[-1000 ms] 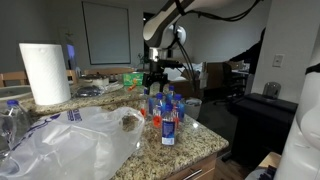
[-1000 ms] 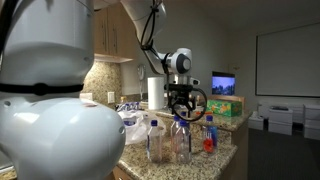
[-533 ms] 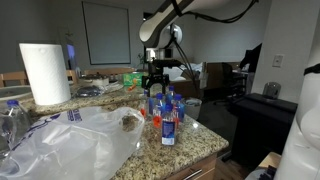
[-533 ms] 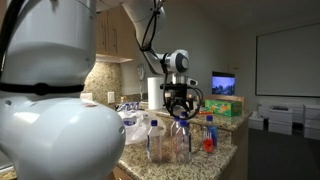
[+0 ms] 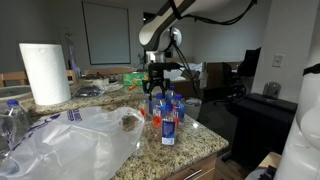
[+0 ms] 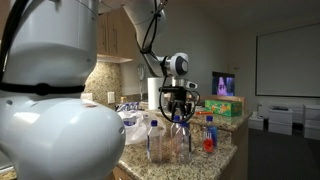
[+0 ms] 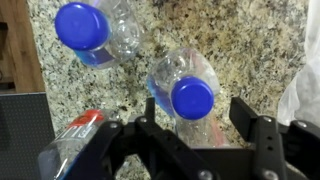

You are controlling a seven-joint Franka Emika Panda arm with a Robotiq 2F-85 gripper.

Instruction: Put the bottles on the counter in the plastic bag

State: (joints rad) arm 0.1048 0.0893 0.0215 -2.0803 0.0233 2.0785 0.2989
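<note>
At far left in an exterior view, shows a large water bottle (image 5: 9, 122) at the picture's edge and, behind it, a white paper towel roll (image 5: 45, 72), upright on the counter (image 5: 200, 142). Then shows the plastic bag (image 5: 75, 140), spread flat and wrinkled over the near part of the stone, with blue letters on top. Further right, near the corner of the counter, shows the bottles (image 5: 166, 112), upright in a tight group, just beside the bag and not inside it. Puts the gripper (image 5: 160, 88) directly above them, pointing down, low over the caps.

From another side, in an exterior view, fills the left half with the robot's white body (image 6: 50, 110). Right of it, shows the same group on the granite with the gripper over its middle, and a blue-capped bottle (image 6: 208, 135) at the right end.

From the wrist, looks straight down. At left, shows a red-orange label (image 7: 80, 125) low down and an upper blue-capped bottle (image 7: 85, 30) above it. In the middle, shows the middle bottle (image 7: 190, 95), also blue-capped, between the two black fingers (image 7: 150, 112). Holds the fingers apart: cannot tell whether the left one touches the bottle's side, while the right one stands clear of it, with bare granite in the gap. Grips nothing yet
</note>
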